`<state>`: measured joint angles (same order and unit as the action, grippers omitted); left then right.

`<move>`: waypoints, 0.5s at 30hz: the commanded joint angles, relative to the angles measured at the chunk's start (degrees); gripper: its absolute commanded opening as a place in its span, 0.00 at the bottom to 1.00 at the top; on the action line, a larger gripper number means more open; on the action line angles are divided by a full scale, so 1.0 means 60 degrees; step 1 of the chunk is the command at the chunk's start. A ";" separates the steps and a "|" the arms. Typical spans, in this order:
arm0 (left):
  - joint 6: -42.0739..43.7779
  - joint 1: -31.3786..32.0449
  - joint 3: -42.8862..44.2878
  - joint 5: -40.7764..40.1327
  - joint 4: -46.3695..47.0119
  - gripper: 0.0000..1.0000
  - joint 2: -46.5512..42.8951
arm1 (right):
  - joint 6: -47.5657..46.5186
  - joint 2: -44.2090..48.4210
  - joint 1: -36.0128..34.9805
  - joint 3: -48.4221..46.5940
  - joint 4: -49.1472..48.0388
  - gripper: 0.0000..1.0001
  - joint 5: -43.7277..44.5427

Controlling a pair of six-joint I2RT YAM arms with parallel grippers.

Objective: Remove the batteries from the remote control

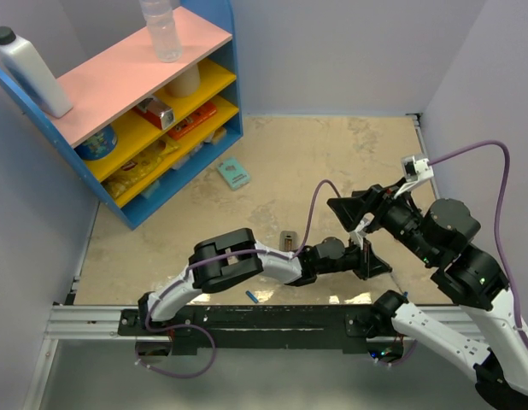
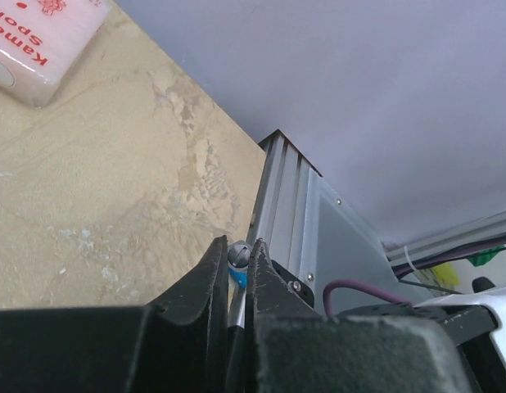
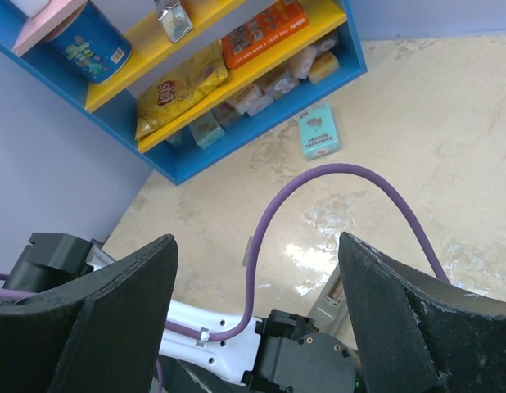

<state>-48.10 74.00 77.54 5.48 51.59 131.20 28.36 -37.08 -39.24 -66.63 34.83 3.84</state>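
Observation:
The remote control (image 1: 289,240) is a small grey bar lying on the table beside my left arm. In the right wrist view (image 3: 328,296) its recessed section faces up. My left gripper (image 1: 379,260) is right of it and shut on a thin silver rod with a blue tip (image 2: 238,257), whose silver end shows between the fingertips of that gripper (image 2: 238,246). A blue battery (image 1: 254,296) lies on the table by the front rail. My right gripper (image 1: 360,220) hovers just above the left one, wide open and empty (image 3: 257,246).
A blue shelf unit (image 1: 196,137) with snacks stands at the back left. A teal flat box (image 1: 234,173) lies in front of it. A pink packet (image 2: 40,41) lies on the table. A thin grey stick (image 3: 247,250) lies near the remote. An aluminium rail (image 2: 282,213) runs along the table edge.

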 commanded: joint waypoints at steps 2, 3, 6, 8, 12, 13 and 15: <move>0.0896 0.0177 0.0802 -0.0298 0.0557 0.00 0.0326 | -0.0303 0.0028 -0.0007 -0.0394 0.0084 0.82 0.0268; 0.0940 0.0191 0.0846 -0.0326 0.0484 0.00 0.0399 | -0.0332 0.0028 -0.0007 -0.0350 0.0098 0.82 0.0269; 0.1262 0.0279 0.0847 -0.0560 0.0264 0.00 0.0385 | -0.0332 -0.0002 -0.0007 -0.0248 0.0055 0.82 0.0284; 0.1481 0.0280 0.0817 -0.0692 0.0030 0.00 0.0385 | -0.0332 -0.0002 -0.0022 -0.0174 -0.0004 0.82 0.0240; 0.1761 0.0294 0.0773 -0.1144 -0.0468 0.00 0.0312 | -0.0332 0.0042 -0.0007 -0.0218 0.0040 0.82 0.0327; 0.1848 0.0294 0.0701 -0.1234 -0.0556 0.00 0.0268 | -0.0347 0.0057 -0.0007 -0.0233 0.0054 0.82 0.0356; 0.2039 0.0294 0.0496 -0.1686 -0.0673 0.00 -0.0009 | -0.0347 0.0072 -0.0007 -0.0262 0.0113 0.82 0.0415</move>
<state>-40.88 75.59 80.58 1.52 48.21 133.27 27.35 -37.08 -39.27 -66.87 35.64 5.04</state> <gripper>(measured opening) 0.092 0.822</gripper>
